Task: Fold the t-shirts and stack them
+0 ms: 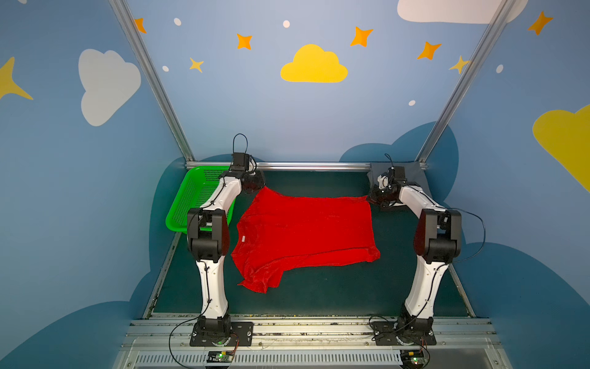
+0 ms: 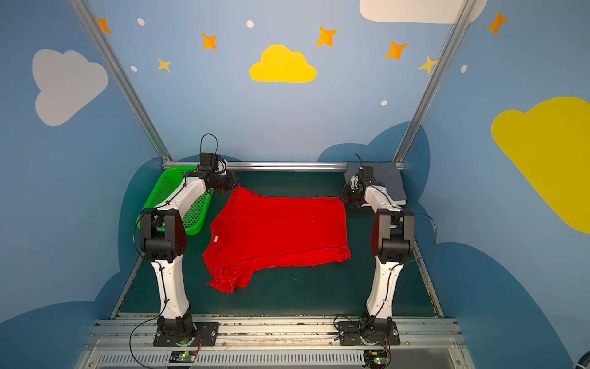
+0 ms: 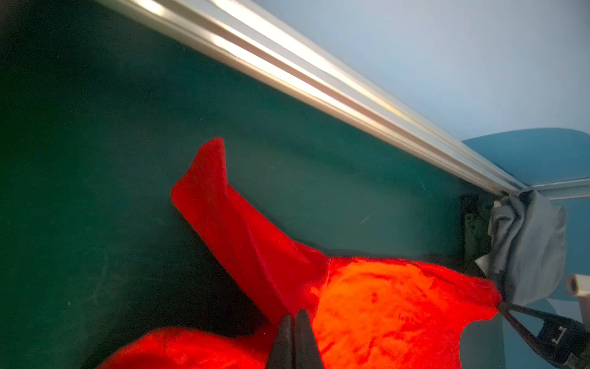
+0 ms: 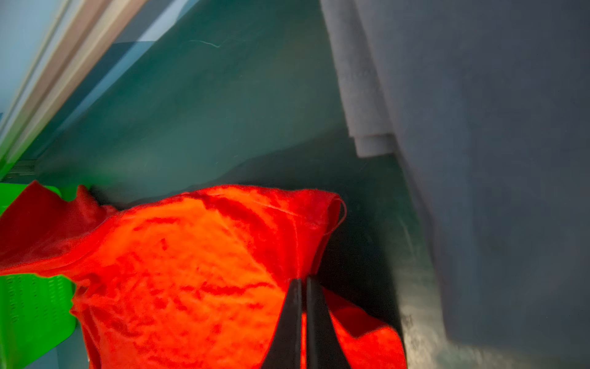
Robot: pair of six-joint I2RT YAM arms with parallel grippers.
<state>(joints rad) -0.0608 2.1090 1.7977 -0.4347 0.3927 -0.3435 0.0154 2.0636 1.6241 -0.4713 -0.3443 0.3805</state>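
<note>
Presently the red t-shirt (image 1: 303, 233) (image 2: 277, 230) lies spread across the dark green worktop (image 1: 319, 297) between the two arms. Its collar and small white neck label (image 1: 243, 238) are turned toward the left arm, and one sleeve (image 1: 258, 281) is crumpled on the near left.

Its far edge is drawn up at both ends. The left claw (image 3: 294, 314) has its jaws pressed together on the red cloth at the far left corner. In the left wrist view the other sleeve (image 3: 207, 179) trails away from it, raised off the worktop. The right claw (image 4: 303, 281) is likewise pinched tight on the far right hem corner, and the left wrist view also catches it (image 3: 503, 306) gripping that corner.

A green perforated basket (image 1: 191, 198) (image 2: 166, 191) sits in the far left corner, behind the left arm. Only its holed floor and wall show; the arm hides the rest, so what it holds cannot be told. The right wrist view shows the basket (image 4: 32, 313) behind the shirt's left end; whether they touch is unclear.

In the far right corner, against the metal rail (image 1: 306, 165), is a stack of folded shirts. The grey shirt (image 1: 412, 179) (image 2: 383, 179) (image 4: 495, 159) is on top and a white layer (image 4: 360, 96) shows under its edge. The right claw is just beside this stack.
</note>
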